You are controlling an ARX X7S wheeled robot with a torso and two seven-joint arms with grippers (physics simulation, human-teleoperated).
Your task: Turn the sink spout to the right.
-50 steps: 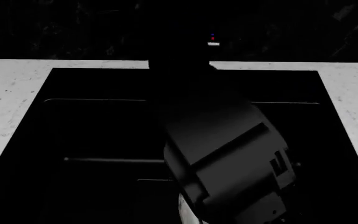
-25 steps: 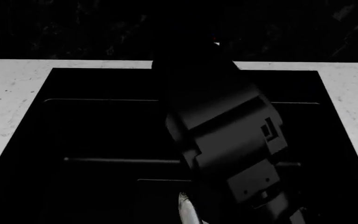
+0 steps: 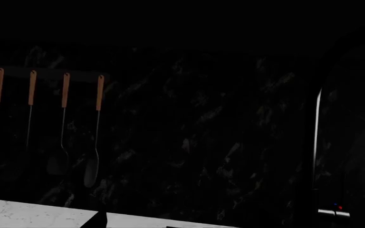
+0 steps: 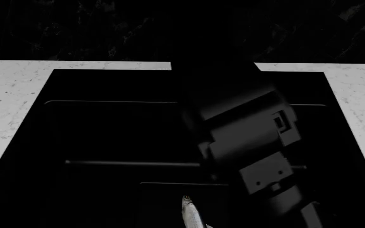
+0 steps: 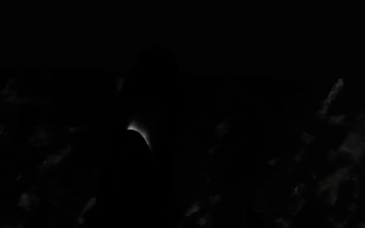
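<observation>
The sink spout [image 3: 315, 142] shows in the left wrist view as a slim black upright post with a thin highlight. The small pale-grey bar [image 3: 333, 213] with red and blue dots is near its foot. In the head view my dark-grey right arm [image 4: 246, 133] reaches over the black sink [image 4: 106, 133] to its back edge and hides the spout. The right gripper's fingers are lost in the dark there. The right wrist view shows only a dark rounded shape [image 5: 138, 137] with a faint highlight, very close. A dark tip of my left gripper shows at the bottom edge of the left wrist view.
A small silvery fish [image 4: 193, 213] lies in the sink near the front. White speckled counter [image 4: 11, 95] flanks the sink on both sides. Several wooden-handled utensils [image 3: 65, 123] hang on the dark marbled back wall, left of the spout.
My right arm has pushed further toward the back wall and to the right. It now covers the pale bar with the red and blue dots, which showed in the head view before.
</observation>
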